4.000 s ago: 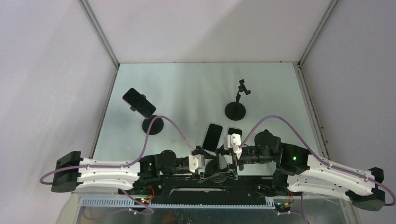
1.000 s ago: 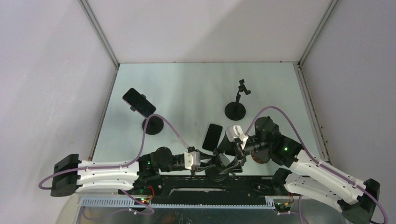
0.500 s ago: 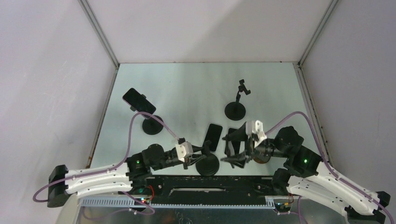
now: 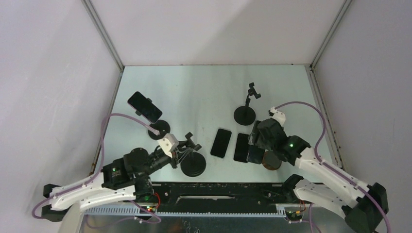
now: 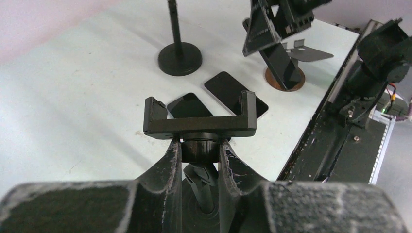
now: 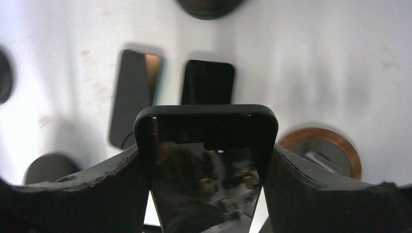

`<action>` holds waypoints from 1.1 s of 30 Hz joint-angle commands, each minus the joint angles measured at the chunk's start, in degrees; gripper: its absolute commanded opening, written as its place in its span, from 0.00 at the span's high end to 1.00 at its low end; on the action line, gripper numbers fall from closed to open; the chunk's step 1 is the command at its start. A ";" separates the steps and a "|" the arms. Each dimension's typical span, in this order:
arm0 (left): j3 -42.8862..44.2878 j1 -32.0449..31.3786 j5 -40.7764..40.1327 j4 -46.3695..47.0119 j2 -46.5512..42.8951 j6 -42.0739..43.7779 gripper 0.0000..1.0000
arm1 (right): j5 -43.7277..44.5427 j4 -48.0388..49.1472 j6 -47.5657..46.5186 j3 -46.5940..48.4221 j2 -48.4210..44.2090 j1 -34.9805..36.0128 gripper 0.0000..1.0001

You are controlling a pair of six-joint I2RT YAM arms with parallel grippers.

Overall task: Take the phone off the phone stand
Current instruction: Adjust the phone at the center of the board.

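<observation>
My left gripper (image 4: 182,147) is shut on the neck of a black phone stand (image 4: 193,164). In the left wrist view my fingers (image 5: 171,160) pinch the ball joint under the stand's clamp (image 5: 200,120), which holds nothing. My right gripper (image 4: 255,145) is shut on a black phone (image 4: 254,154) and holds it above the table, right of the stand. In the right wrist view the phone (image 6: 206,160) sits upright between both fingers (image 6: 111,179), screen towards the camera.
Two black phones (image 4: 222,142) (image 4: 241,146) lie flat between the grippers. A second stand (image 4: 159,130) at far left holds a phone (image 4: 144,107). A third stand (image 4: 245,114) stands behind with nothing in it. A copper-rimmed disc (image 4: 271,161) lies under the right arm.
The left gripper has dragged the stand to the left. The right gripper has carried the phone away from it, farther and to the right, and now points down over the table.
</observation>
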 commanded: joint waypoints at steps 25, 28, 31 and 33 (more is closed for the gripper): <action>5.56 0.10 -13.59 -15.78 2.23 -8.66 1.00 | 2.53 -0.63 2.44 4.72 32.17 -13.46 1.00; 5.49 0.10 -13.68 -15.76 2.18 -8.55 1.00 | 3.13 -1.74 2.32 4.74 32.12 -13.44 1.00; 5.45 0.10 -13.72 -15.68 1.99 -8.48 1.00 | 1.69 -1.37 1.24 4.74 32.40 -13.45 1.00; 5.38 0.10 -13.72 -15.69 2.06 -8.48 1.00 | -1.03 -0.46 -0.43 4.74 33.08 -13.40 1.00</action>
